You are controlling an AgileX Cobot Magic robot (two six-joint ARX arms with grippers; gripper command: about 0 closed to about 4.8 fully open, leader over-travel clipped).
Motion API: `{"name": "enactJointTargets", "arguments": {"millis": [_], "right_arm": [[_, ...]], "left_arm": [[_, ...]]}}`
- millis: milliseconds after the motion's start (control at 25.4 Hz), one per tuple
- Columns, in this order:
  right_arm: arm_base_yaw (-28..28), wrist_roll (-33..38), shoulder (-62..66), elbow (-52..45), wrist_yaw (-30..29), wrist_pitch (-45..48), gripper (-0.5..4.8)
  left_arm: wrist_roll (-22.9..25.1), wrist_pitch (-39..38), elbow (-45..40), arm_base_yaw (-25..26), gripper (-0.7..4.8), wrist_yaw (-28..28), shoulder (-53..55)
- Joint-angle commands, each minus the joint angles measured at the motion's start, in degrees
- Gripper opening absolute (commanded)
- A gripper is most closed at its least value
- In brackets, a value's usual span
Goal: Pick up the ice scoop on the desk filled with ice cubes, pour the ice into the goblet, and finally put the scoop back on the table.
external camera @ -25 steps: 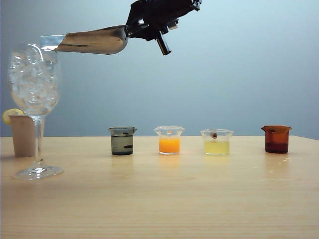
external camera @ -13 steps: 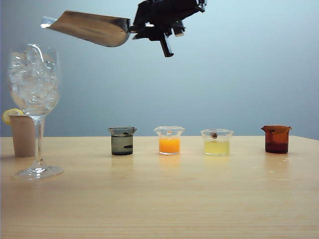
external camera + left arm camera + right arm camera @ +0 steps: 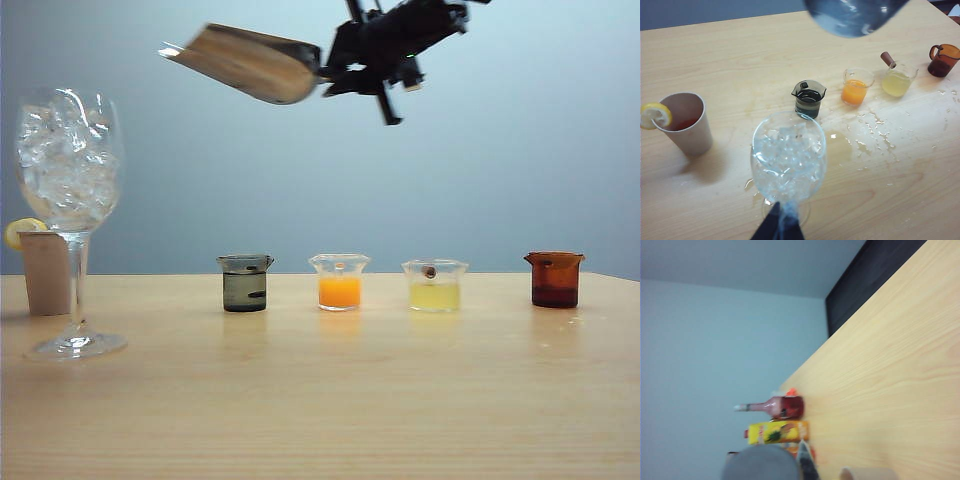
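The right pincer (image 3: 335, 72) is clamped on the short handle of the ice scoop (image 3: 250, 62), holding it high in the air above the row of small beakers, tilted with its open mouth raised toward the goblet side. The trough extends from the pincer toward the left edge of the surface; the scoop looks emptied, though its inside is not visible. The goblet (image 3: 68, 200) stands near the left edge, its bowl heaped with ice cubes (image 3: 66, 160), well apart from the scoop and lower than it.

The remaining step appears to be setting the scoop down. The main risk is the descent: the dark beaker (image 3: 245, 283) and the orange beaker (image 3: 340, 281) sit directly beneath the scoop's path, and a long trough lowered without clearance could knock one over. A swing back toward the left edge could strike the tall, top-heavy goblet. Water spots (image 3: 875, 132) on the surface could let the scoop slide when released.

The left pincer (image 3: 777, 229) is held well above the surface, closed and empty.
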Motion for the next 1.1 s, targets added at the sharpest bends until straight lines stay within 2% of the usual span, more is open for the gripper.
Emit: {"name": "enactJointTargets", "arguments": {"millis": [39,315,708,786,904,1101], "right_arm": [[-4.02,-5.22,-3.30,0.44,-0.52,-2.60,-0.06],[-19.76,-6.34,-5.05,0.44,-1.49,-3.96,-0.06],[-43.06,-12.24,-4.94,0.44,-2.19,-4.66,-0.06],[-45.31,-13.16,-4.81,0.44,-2.23,-5.40,-0.07],[-48.13,-19.32,-4.33,0.20,-3.72,-7.52,-0.06],[-51.19,-19.91,-4.26,-9.01,-6.08,-5.70,-0.06]], "left_arm": [[0.02,0.70,0.15,0.02,-0.05,0.26,-0.13],[0.02,0.70,0.17,0.02,-0.05,0.26,-0.15],[0.02,0.70,0.17,0.02,-0.05,0.26,-0.15],[0.02,0.70,0.17,0.02,-0.05,0.28,-0.15],[0.02,0.70,0.17,0.02,-0.05,0.26,-0.15],[0.02,0.70,0.17,0.02,-0.05,0.26,-0.15]]}}
